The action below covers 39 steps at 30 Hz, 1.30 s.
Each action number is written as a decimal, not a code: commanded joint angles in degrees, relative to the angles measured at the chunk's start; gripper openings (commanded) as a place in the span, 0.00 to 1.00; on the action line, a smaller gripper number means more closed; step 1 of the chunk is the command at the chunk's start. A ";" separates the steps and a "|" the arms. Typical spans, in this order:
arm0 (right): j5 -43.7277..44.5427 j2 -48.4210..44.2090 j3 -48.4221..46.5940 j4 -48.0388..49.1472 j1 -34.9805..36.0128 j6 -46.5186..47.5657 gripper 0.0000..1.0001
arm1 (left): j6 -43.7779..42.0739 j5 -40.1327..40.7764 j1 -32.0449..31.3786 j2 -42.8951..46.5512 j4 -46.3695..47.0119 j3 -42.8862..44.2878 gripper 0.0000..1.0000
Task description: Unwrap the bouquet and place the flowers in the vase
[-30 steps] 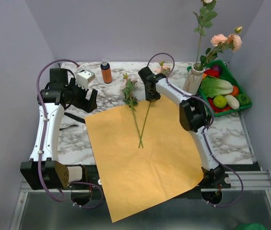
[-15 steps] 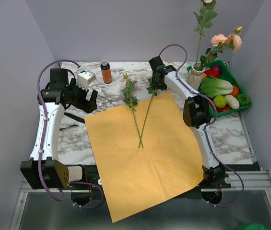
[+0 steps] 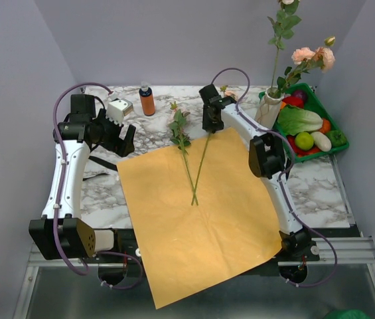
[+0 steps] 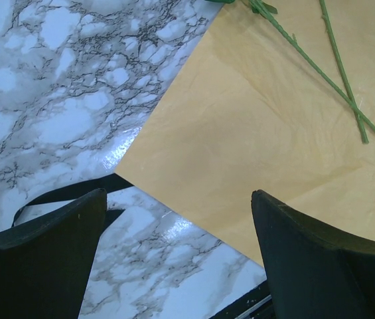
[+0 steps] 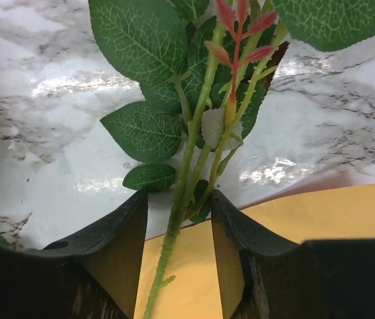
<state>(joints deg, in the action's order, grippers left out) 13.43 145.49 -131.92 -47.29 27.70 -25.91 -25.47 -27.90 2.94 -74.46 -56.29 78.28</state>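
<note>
- The marble table (image 3: pixel 320 193) carried the whole scene, with the orange paper sheet (image 3: pixel 200 226) spread flat across its middle and hanging over the near edge.
- The right gripper (image 3: pixel 208 127) was at the sheet's far edge. It was much nearer the work than the left gripper (image 3: pixel 124 136), which hung released and spread wide over the sheet's left corner.
- The vase (image 3: pixel 267 109) stood to the right of the right gripper and slightly farther back, just beside a green tray (image 3: pixel 336 143). Several flowers (image 3: pixel 304 54) were already standing in it.
- Two loose stems crossed on the paper. The right stem (image 3: pixel 200 166) ran lengthwise from its cut end mid-sheet, away from the arm bases, to a leafy tip at the right gripper.
- The wrist view showed that stem passing between the fingers (image 5: pixel 117 232), which straddled it just below the leaves. Paper showed on either side, so the jaws looked parted and not yet clenched.
- The likely next move was to close on this stem, then carry it right and tip it upright into the vase's narrow neck.
- The left stem (image 3: pixel 187 166) lay just beside the first, untouched.
- A black ribbon (image 4: pixel 61 193) lay on the marble by the left gripper.
</note>
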 commanded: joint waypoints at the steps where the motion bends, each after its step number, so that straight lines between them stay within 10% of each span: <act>1: -1.04 1.70 -3.86 -2.36 0.33 -0.63 0.51 | -0.37 -1.28 0.14 -0.52 0.04 -0.06 0.99; 19: -2.01 4.01 -6.51 -6.94 0.33 -0.72 0.13 | -1.86 -0.66 0.22 2.38 -0.57 -0.50 0.99; 23: -1.92 3.84 -6.25 -8.87 0.33 -0.19 0.39 | -1.95 -1.10 0.22 3.53 -1.36 -0.23 0.99; 28: 0.63 1.64 -2.74 -9.40 0.95 1.04 0.49 | -2.04 -1.45 0.22 5.28 -1.80 -0.41 0.99; 39: 2.65 -3.36 4.03 -6.51 1.21 2.18 0.01 | -1.95 -1.89 0.22 5.38 -2.77 1.26 0.99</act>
<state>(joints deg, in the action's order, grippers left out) 14.66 144.57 -131.17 -52.75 28.56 -24.53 -26.81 -27.97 2.94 -69.49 -57.17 77.45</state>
